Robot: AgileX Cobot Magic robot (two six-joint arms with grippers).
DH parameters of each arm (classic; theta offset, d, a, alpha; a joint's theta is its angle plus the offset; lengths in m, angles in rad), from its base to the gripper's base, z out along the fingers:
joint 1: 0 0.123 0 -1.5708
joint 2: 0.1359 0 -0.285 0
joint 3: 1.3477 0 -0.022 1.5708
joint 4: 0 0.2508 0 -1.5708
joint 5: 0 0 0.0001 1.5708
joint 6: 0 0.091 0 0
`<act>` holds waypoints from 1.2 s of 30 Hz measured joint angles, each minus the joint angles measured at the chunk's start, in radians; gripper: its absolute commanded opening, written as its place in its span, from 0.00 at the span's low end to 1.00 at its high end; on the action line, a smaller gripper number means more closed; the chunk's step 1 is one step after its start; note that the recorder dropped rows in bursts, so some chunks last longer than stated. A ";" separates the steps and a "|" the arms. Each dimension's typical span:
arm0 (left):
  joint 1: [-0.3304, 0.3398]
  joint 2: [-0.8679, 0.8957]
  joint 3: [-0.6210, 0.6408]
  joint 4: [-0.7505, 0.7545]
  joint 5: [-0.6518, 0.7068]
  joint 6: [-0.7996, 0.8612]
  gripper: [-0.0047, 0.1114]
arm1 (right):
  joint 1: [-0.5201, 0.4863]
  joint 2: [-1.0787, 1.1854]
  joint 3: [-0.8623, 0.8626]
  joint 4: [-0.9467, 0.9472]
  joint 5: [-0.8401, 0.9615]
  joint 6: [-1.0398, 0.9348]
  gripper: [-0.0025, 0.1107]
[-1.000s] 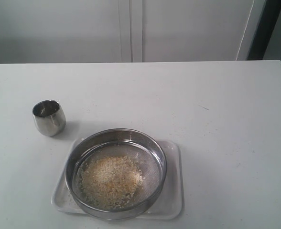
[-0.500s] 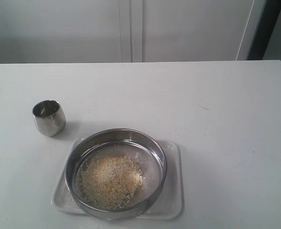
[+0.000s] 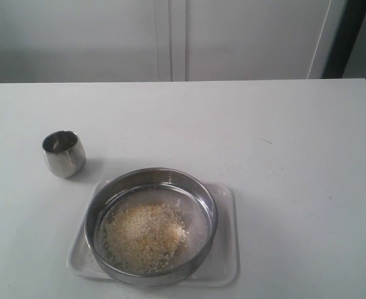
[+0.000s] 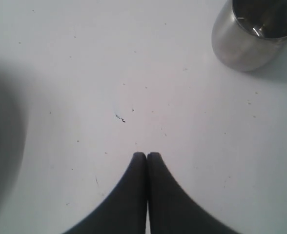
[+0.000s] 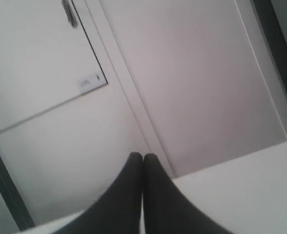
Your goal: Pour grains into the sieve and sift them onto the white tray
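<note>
Of the left tool [image 4: 146, 155], two matt black fingers [image 4: 129, 195] are seen, broad toward six o'clock and curved inward to narrow, rounded tips at twelve, with a thin seam between them. The right tool [image 5: 143, 156] is shaped alike: smooth black fingers [image 5: 126, 200], flared below and tapered above.

The pale bench [image 3: 282, 156] bears two things directly: the white tray [image 3: 226, 249] near its front edge, and a small steel cup [image 3: 63, 153] standing upright, apart, at the tray's 10 o'clock.
</note>
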 measured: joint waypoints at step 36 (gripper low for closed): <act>0.000 0.000 0.000 0.000 -0.005 0.000 0.04 | 0.000 0.843 -0.704 0.239 0.945 -0.720 0.02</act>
